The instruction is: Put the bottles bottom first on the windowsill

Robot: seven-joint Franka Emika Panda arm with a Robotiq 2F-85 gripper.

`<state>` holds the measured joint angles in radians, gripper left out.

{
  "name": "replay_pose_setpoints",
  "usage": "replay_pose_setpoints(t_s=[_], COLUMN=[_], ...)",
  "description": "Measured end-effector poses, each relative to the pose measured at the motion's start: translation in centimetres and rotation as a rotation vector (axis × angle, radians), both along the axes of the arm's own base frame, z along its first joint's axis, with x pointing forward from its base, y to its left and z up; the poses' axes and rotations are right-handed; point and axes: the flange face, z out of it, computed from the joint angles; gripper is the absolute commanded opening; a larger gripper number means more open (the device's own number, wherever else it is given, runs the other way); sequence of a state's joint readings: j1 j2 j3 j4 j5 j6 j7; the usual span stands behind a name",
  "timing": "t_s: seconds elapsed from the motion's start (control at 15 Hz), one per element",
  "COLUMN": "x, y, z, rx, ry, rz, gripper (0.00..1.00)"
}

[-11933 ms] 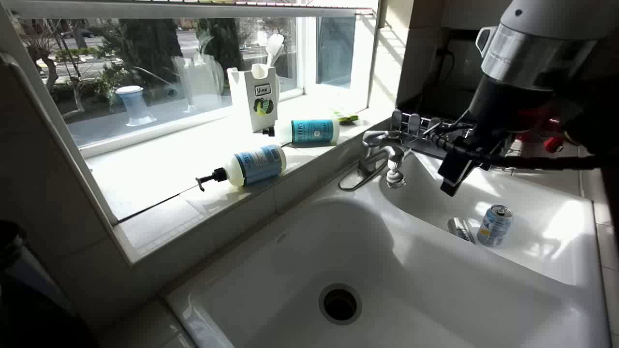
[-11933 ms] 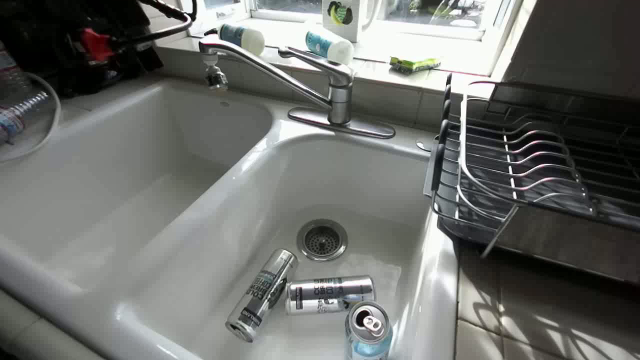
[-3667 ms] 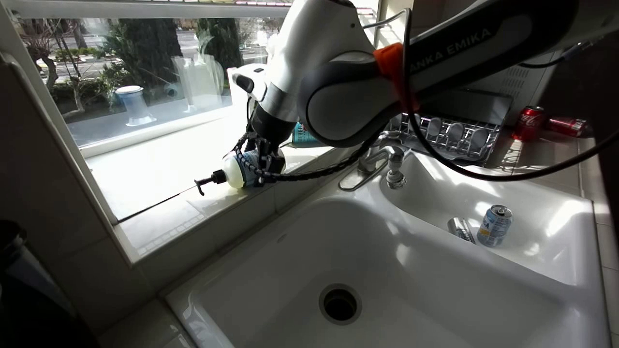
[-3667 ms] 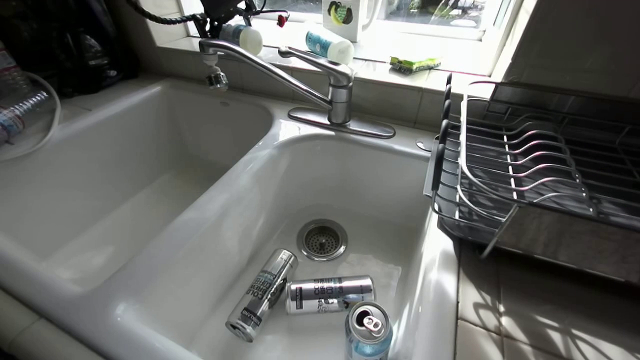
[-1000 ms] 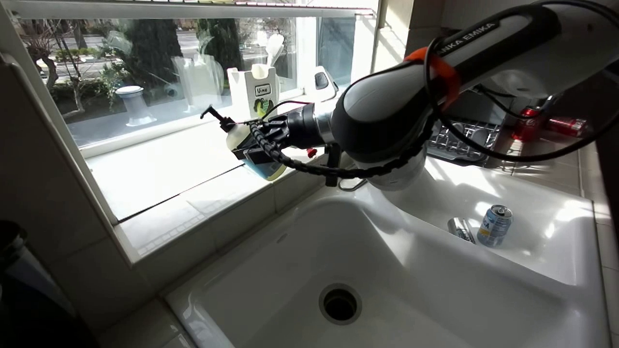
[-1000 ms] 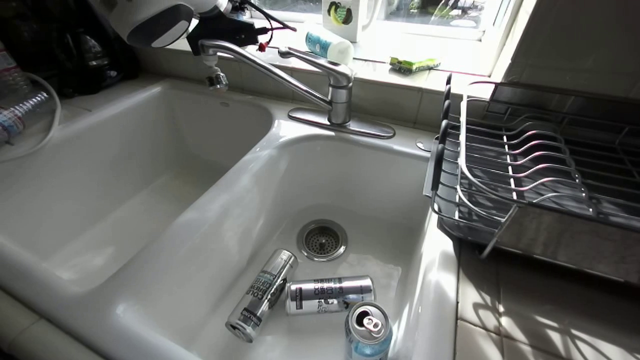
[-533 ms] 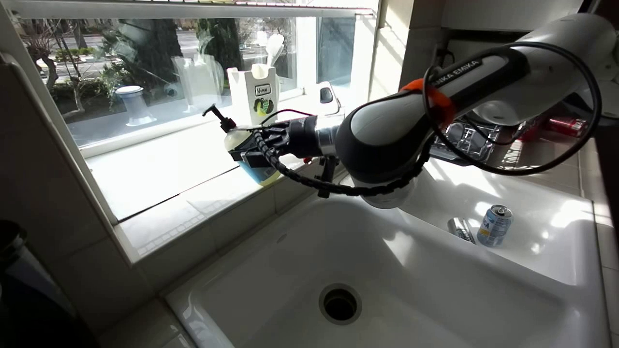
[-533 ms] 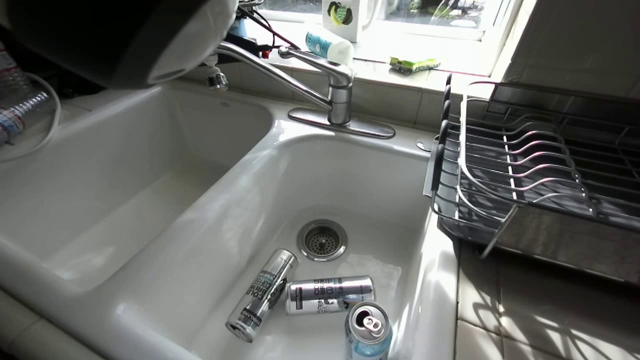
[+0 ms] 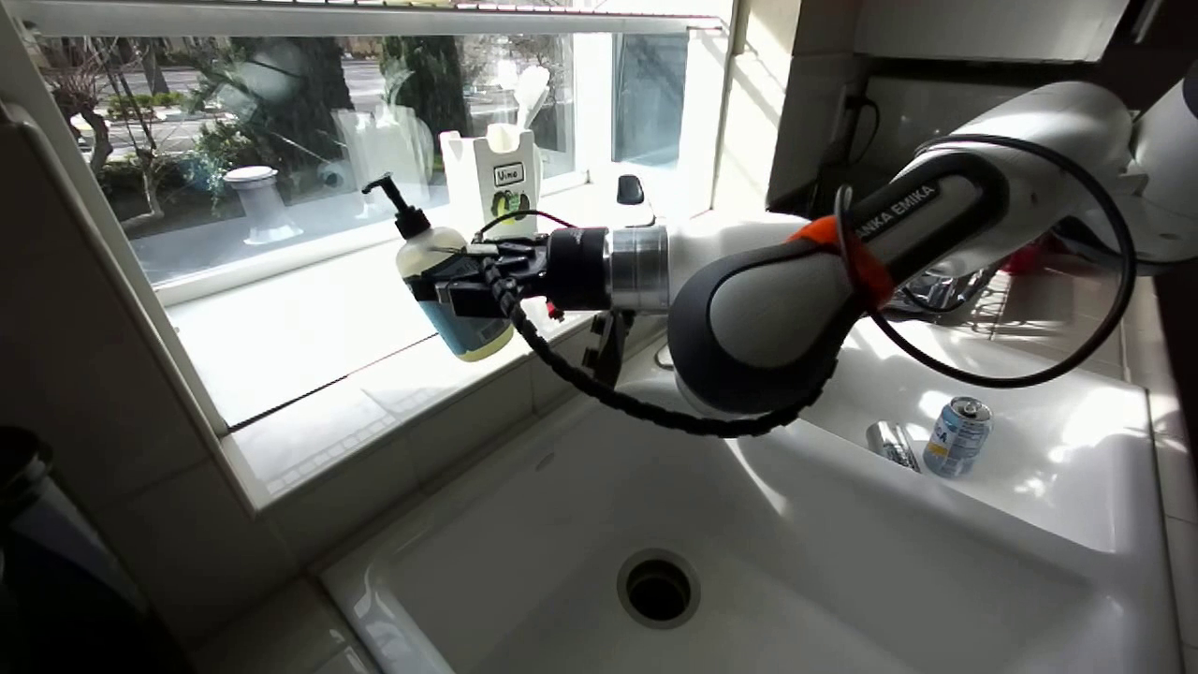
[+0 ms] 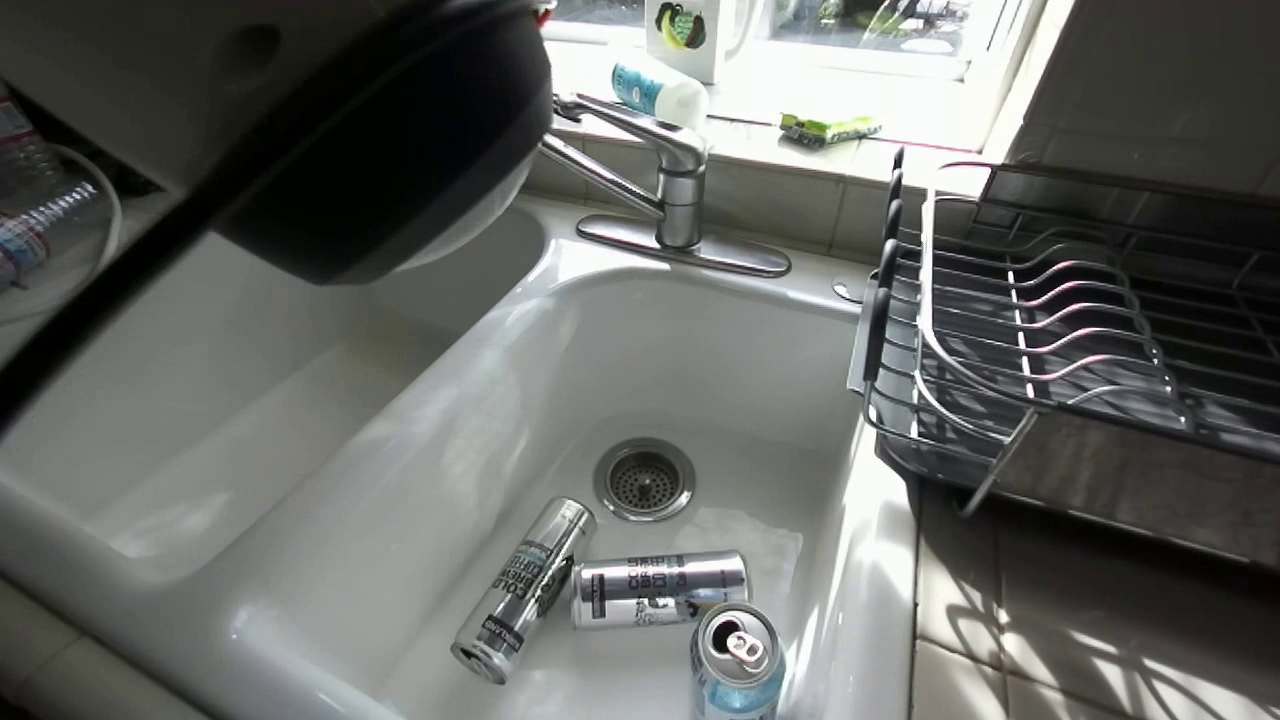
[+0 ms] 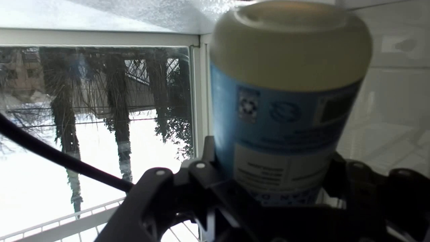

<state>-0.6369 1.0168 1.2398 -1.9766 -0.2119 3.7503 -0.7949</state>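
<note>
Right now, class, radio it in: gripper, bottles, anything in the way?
Gripper shut on pump bottle, base down, slightly tilted; windowsill contact unclear. Second bottle lying on windowsill. White container standing nearby, possible obstacle.

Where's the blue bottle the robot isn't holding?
In an exterior view, the turquoise-labelled bottle lies on its side on the windowsill, top centre, behind the faucet and left of the green packet.

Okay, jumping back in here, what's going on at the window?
The gripper is closed around the blue-labelled pump bottle, holding it at a tilt with the pump end up over the windowsill. I can't tell whether its base is touching down. The teal-labelled bottle lies on its side on the windowsill, out of the gripper. So neither bottle stands bottom first on its own yet.
</note>
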Motion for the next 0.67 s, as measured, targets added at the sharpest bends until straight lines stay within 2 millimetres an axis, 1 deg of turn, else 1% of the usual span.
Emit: replay_pose_setpoints(t_s=[0.27,0.47,0.67], x=[-0.2,0.3,1.1], y=[1.3,1.8,2.0], z=[0.0,-0.5,-1.2], rx=[0.082,0.139,0.153], ry=[0.024,0.082,0.116], rz=[0.027,0.002,-0.030], gripper=[0.45,0.45,0.45])
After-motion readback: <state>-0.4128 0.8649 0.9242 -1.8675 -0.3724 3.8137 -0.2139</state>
